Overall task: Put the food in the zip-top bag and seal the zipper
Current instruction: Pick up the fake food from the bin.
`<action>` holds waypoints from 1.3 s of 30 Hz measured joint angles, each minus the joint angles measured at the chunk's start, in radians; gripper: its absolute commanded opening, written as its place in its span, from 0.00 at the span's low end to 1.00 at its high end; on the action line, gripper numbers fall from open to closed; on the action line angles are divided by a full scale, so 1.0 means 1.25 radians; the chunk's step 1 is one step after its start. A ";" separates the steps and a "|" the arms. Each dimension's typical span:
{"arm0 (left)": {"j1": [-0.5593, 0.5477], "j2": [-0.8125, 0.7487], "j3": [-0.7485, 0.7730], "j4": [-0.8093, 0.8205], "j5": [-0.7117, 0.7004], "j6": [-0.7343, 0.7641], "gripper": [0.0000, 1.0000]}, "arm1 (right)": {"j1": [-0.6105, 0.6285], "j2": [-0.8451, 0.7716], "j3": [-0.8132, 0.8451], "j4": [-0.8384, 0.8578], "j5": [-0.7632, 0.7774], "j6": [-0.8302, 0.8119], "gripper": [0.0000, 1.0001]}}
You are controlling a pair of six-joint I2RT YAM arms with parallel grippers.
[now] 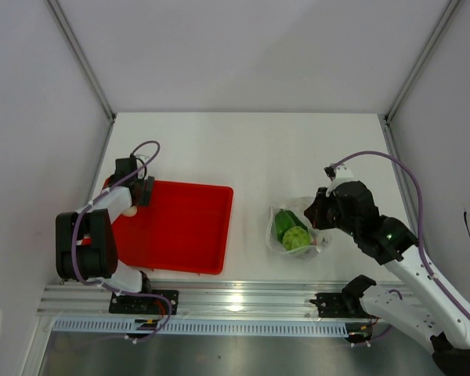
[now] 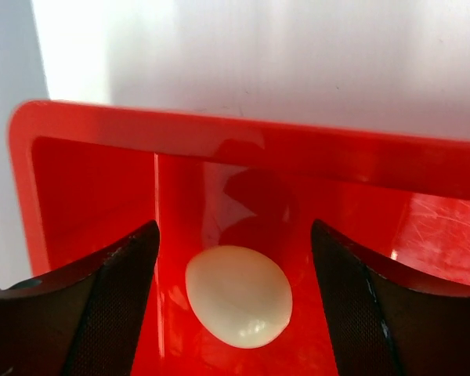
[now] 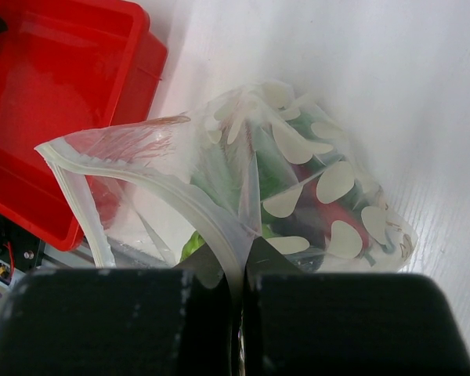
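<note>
The clear zip-top bag (image 1: pixel 298 232) lies on the white table right of the tray, with green vegetables (image 1: pixel 295 237) inside it. In the right wrist view the bag (image 3: pixel 298 180) has white leaf prints and holds green and red food (image 3: pixel 338 216). Its zipper (image 3: pixel 163 190) arcs up, and the mouth gapes open to the left. My right gripper (image 3: pixel 243 262) is shut on the zipper edge; it also shows in the top view (image 1: pixel 319 215). My left gripper (image 2: pixel 235 301) is open over the red tray's far left corner, its fingers (image 2: pixel 113 301) on either side of a white egg (image 2: pixel 239 296), not touching it.
The red tray (image 1: pixel 180 227) sits at the left of the table; its far rim (image 2: pixel 258 141) is just ahead of my left gripper. White enclosure walls stand on three sides. An aluminium rail (image 1: pixel 235 301) runs along the near edge.
</note>
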 measured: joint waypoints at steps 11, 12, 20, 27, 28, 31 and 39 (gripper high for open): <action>0.004 0.016 0.096 -0.141 -0.036 -0.148 0.88 | -0.002 -0.009 -0.013 0.001 -0.014 0.000 0.00; 0.004 0.016 0.103 -0.154 -0.038 -0.160 0.88 | -0.002 -0.011 -0.013 0.001 -0.014 0.000 0.00; 0.006 0.017 0.110 -0.213 -0.034 -0.203 0.85 | -0.002 -0.012 -0.013 0.001 -0.018 -0.001 0.00; 0.006 0.023 0.103 -0.215 -0.023 -0.203 0.78 | -0.002 -0.012 -0.013 0.002 -0.022 0.000 0.00; 0.006 0.028 0.103 -0.215 -0.021 -0.203 0.77 | -0.002 -0.012 -0.013 0.002 -0.022 0.000 0.00; 0.006 0.052 0.103 -0.215 -0.013 -0.202 0.76 | -0.003 -0.012 -0.013 0.001 -0.021 0.000 0.00; 0.006 0.074 0.103 -0.192 -0.010 -0.202 0.75 | -0.003 -0.012 -0.013 0.001 -0.021 0.000 0.00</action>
